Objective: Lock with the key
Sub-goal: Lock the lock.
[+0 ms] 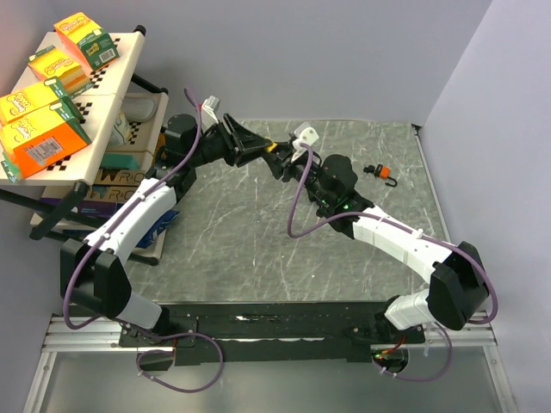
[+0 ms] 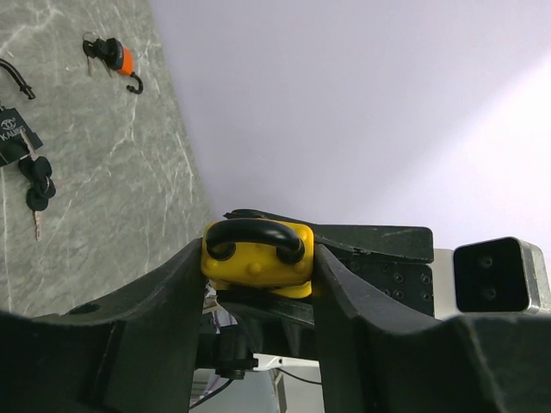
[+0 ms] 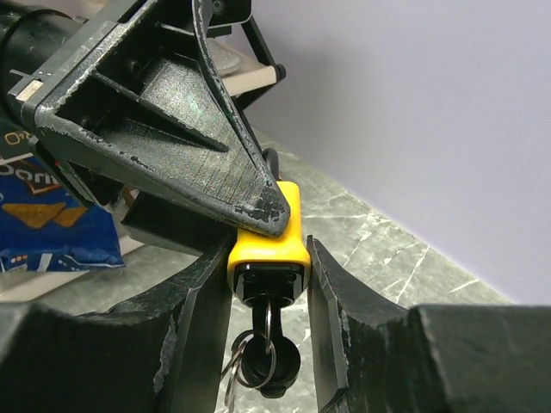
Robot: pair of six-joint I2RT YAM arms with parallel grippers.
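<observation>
A yellow padlock (image 2: 256,251) with a black shackle is held above the table at the back middle (image 1: 272,148). My left gripper (image 2: 256,258) is shut on its sides. In the right wrist view the padlock's (image 3: 269,234) keyed end points at the camera. A black-headed key (image 3: 272,361) is in the keyhole, with rings hanging from it. My right gripper (image 3: 269,267) has its fingertips pressed against both sides of the padlock's lower end. Its fingers do not touch the key head. A left finger (image 3: 172,112) lies over the padlock's top.
An orange lock with keys (image 1: 381,171) lies on the marble table at the back right, also in the left wrist view (image 2: 116,58). Loose black keys (image 2: 37,183) and a black tag (image 2: 10,138) lie there too. A shelf with orange boxes (image 1: 47,129) stands at the left.
</observation>
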